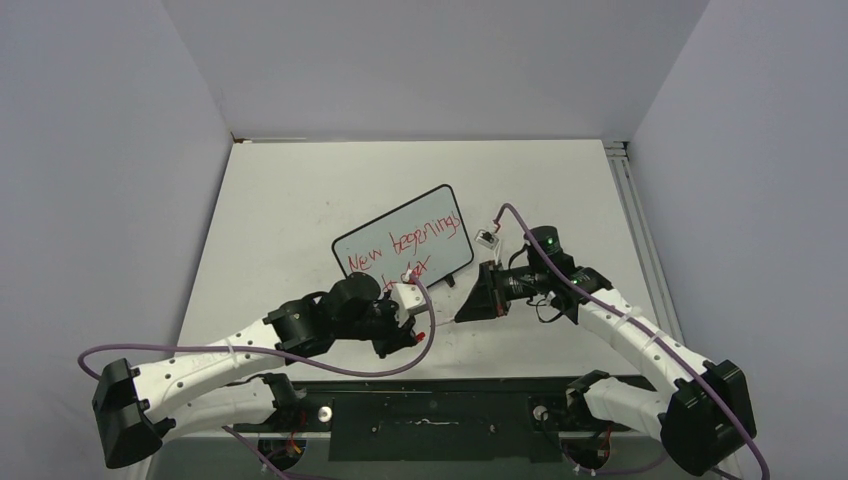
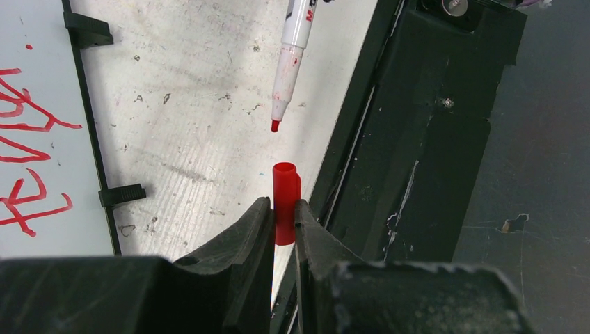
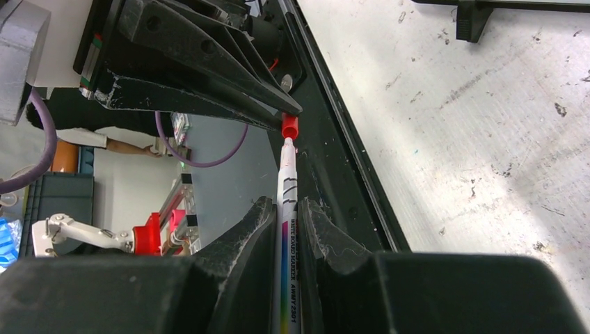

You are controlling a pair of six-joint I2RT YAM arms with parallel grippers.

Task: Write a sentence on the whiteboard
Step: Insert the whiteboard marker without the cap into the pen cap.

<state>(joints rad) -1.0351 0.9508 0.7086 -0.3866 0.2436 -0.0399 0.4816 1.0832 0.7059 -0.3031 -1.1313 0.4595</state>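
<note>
**Setting.** Plain grey walls on three sides; a large scuffed white tabletop (image 1: 290, 190) with a black rail (image 1: 440, 405) along its near edge.

**Item 1.** Small rectangular whiteboard (image 1: 440, 205), rounded corners, thin black frame, two small black feet. It sits mid-table, turned at an angle, just beyond both grippers.
- Handling, as judged: light and stiff, with a glossy face that would slide easily on the table. Best taken by the frame edge, never the written face.

**Item 2.** The sentence (image 1: 405, 243), red handwritten marker lettering in two lines. The upper line reads "New beginnings"; the lower is partly hidden behind the left arm. The ink is likely to smear if touched.

**Item 3.** Slim white plastic marker (image 3: 287, 167), red tip exposed, printed barrel.
- Held by the right gripper (image 3: 287, 207), which is clamped tight on the mid-barrel with the tip pointing outward.
- Handling, as judged: light, smooth, liable to rotate in the pads.

**Item 4.** Small red hollow plastic cap (image 2: 284, 184).
- Pinched at its closed end by the left gripper (image 2: 282, 209), jaws nearly together, open mouth facing the marker tip.
- Tip and cap are close and roughly aligned but apart.

**Status, as judged.** Writing appears complete; capping is the step in hand.
</note>
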